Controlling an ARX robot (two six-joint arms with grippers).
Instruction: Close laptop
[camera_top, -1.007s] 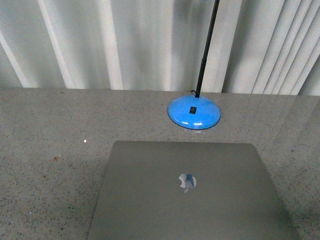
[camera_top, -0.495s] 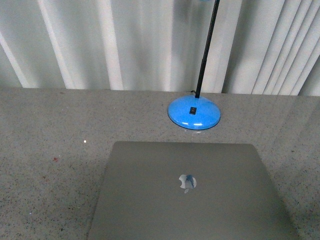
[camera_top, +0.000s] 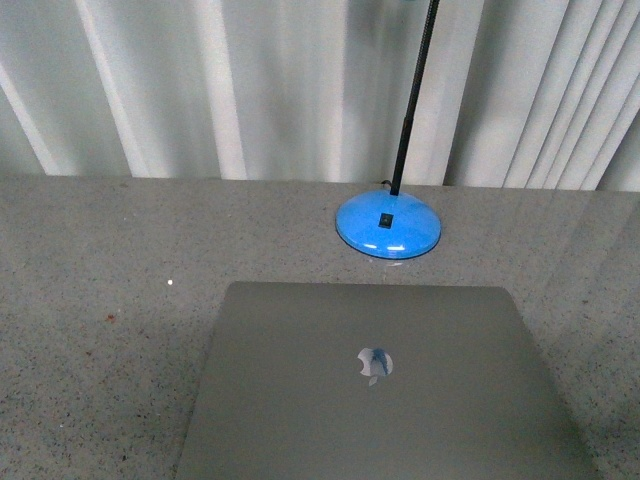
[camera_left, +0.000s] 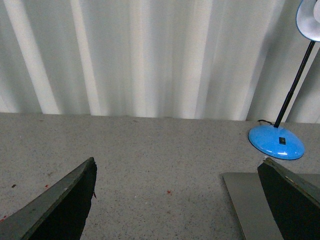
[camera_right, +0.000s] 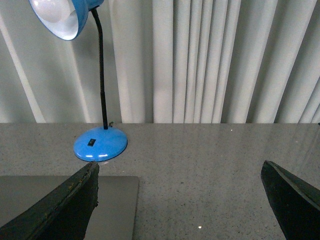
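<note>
- Laptop (camera_top: 385, 385): grey metal, lid fully down and flat, shiny logo facing up. It lies on the speckled grey desk (camera_top: 100, 260) at the near middle of the front view, its near edge cut off by the frame.
- Lamp: a round blue base (camera_top: 388, 224) with a black switch stands on the desk just beyond the laptop's far edge, apart from it. A thin black stem rises from the base; the blue shade with a white inside (camera_right: 62, 15) shows in the right wrist view.
- Backdrop: pale pleated curtain (camera_top: 250, 90) hangs behind the far edge of the desk.
- Left gripper (camera_left: 177, 200): fingers (camera_left: 65, 205) spread wide apart, nothing between them; bare desk shows in the gap, with a corner of the laptop lid near one finger.
- Right gripper (camera_right: 180, 200): fingers (camera_right: 65, 205) likewise wide apart and holding nothing; the laptop's corner shows beside one finger, the lamp base beyond it.
- Neither arm appears in the front view.
</note>
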